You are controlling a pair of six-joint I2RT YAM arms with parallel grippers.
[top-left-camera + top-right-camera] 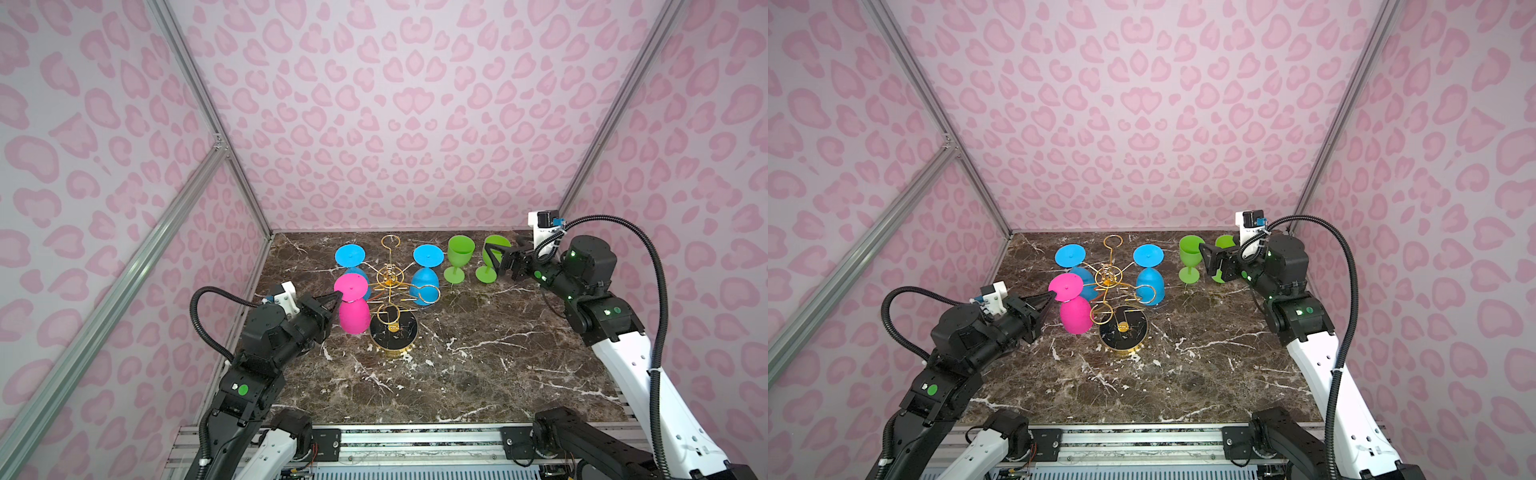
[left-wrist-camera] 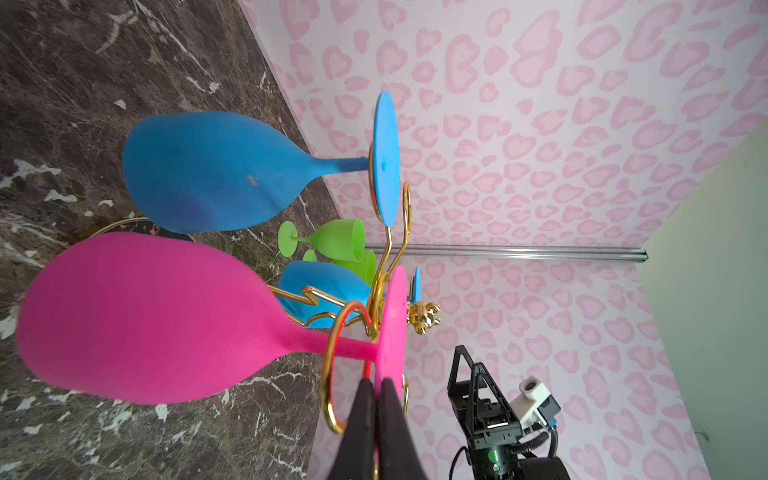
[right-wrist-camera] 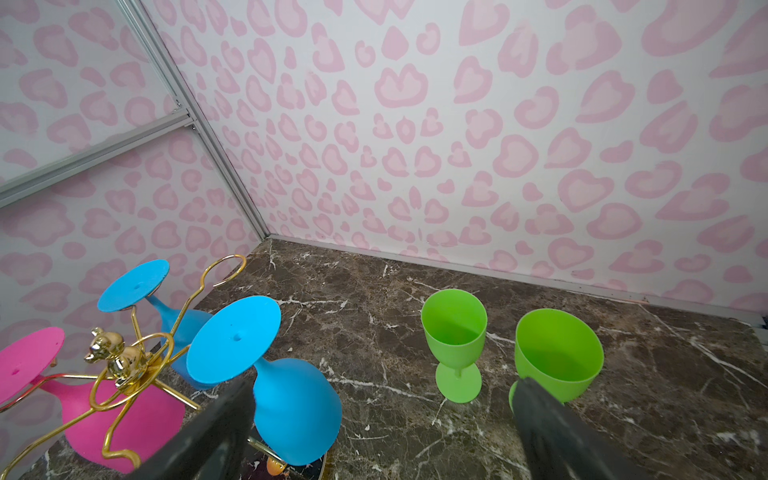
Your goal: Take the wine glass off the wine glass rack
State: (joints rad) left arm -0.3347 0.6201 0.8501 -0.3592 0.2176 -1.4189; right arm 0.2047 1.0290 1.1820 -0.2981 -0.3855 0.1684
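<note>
Three walls [image 1: 415, 124] printed with pink leopard-style spots on a pale ground enclose the cell. Aluminium profiles [image 1: 124, 266] run along the corners. The desk [image 1: 478, 374] is a dark brown marble-pattern slab with white veins.

The wine glass rack [image 1: 392, 278] stands left of centre, in the far half of the desk. It is thin gold wire with looped arms radiating from a central post. A small gold figurine [image 3: 112, 357] tops the post, and the base [image 1: 392, 332] is a round black disc with a gold rim.

The pink wine glass [image 1: 353, 316] hangs bowl-down from the near-left arm of the rack. Its stem passes through the loop and its flat round foot sits above the wire.

Left jaws: closed on the rim of the pink foot, at its left edge. The left wrist view shows both black tips pinching the disc.

Right jaws: spread wide, gripping nothing, at the far right of the desk. One tip overlaps the foot of the right green glass [image 1: 494, 245] in the right wrist view. Whether they touch cannot be told.

Two blue glasses [image 1: 350, 255] [image 1: 424, 286] also hang inverted, one far left and one on the right of the rack. They look matte and have rounded bowls. The left green glass [image 1: 460, 251] stands upright just beside the right one, both right of the rack.
</note>
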